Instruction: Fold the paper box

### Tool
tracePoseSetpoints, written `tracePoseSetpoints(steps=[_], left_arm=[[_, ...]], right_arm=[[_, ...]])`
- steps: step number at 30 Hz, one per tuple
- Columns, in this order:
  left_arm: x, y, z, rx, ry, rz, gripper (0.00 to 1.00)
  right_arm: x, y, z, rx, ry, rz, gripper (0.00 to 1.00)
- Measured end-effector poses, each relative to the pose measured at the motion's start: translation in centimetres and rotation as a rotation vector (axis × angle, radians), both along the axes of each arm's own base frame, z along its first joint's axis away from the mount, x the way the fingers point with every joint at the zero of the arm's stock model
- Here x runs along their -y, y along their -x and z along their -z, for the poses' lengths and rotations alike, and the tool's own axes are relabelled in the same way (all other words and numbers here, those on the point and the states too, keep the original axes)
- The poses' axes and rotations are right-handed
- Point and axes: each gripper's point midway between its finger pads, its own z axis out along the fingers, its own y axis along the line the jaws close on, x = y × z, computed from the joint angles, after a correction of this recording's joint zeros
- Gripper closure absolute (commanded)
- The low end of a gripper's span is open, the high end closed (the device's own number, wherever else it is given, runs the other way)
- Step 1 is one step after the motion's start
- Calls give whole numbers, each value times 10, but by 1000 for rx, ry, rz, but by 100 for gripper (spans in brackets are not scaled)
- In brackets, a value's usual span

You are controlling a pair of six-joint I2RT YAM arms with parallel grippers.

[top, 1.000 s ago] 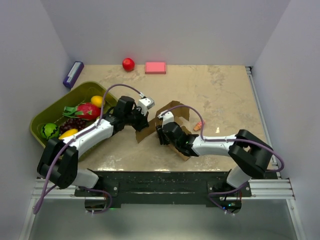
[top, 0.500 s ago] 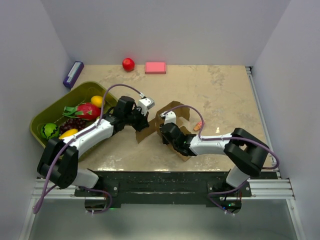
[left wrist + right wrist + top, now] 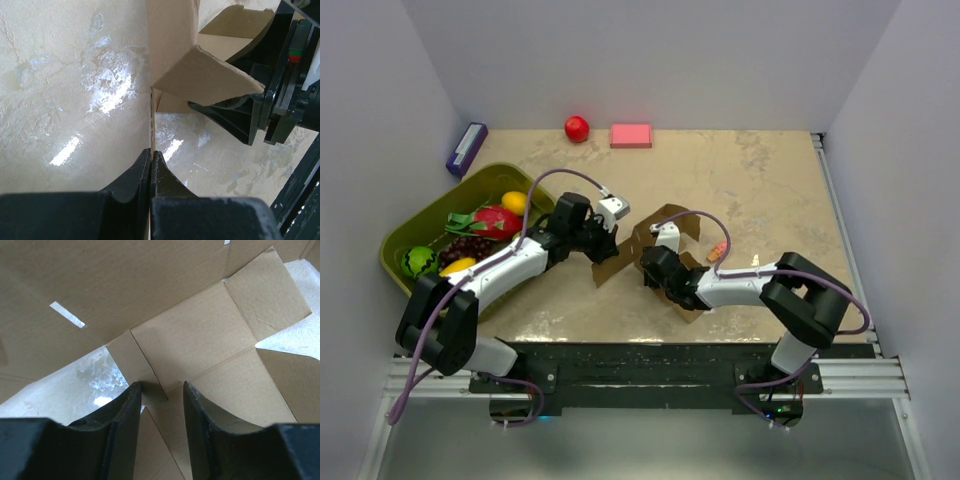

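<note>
**Two robot arms meet at a partly folded cardboard box**

Seen from above, a brown paper box [image 3: 609,268] lies near the middle of a beige tabletop [image 3: 770,190], a little toward the near edge. Its flaps stand at different angles. Both arms reach inward to it, the left arm from the left and the right arm from the right.

In the left wrist view, the left tool [image 3: 151,167] is clenched on a thin upright edge of the box, with the cardboard running down between its two black fingers. Beyond it, a triangular flap juts out, and the black body of the other arm sits just behind the flap.

In the right wrist view, the right tool [image 3: 162,400] is released. Its fingers stand apart over the inner panels of the box, and the corner of a small flap lies in the gap without being pinched. A narrow slot is cut in the panel above.

At the left of the tabletop, a green bin [image 3: 435,212] holds toy fruit. A purple box [image 3: 466,148], a red ball [image 3: 577,128] and a pink block [image 3: 631,135] sit along the far edge. A small orange item [image 3: 718,250] lies just right of the paper box.
</note>
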Motion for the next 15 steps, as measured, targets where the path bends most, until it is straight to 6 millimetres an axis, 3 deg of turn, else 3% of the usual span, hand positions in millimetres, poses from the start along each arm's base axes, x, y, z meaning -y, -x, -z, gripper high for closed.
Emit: tracePoseSetpoints(steps=[15], left_arm=[[-1, 0, 3, 5, -14, 14, 100]], right_arm=[[4, -9, 5, -7, 21, 59, 38]])
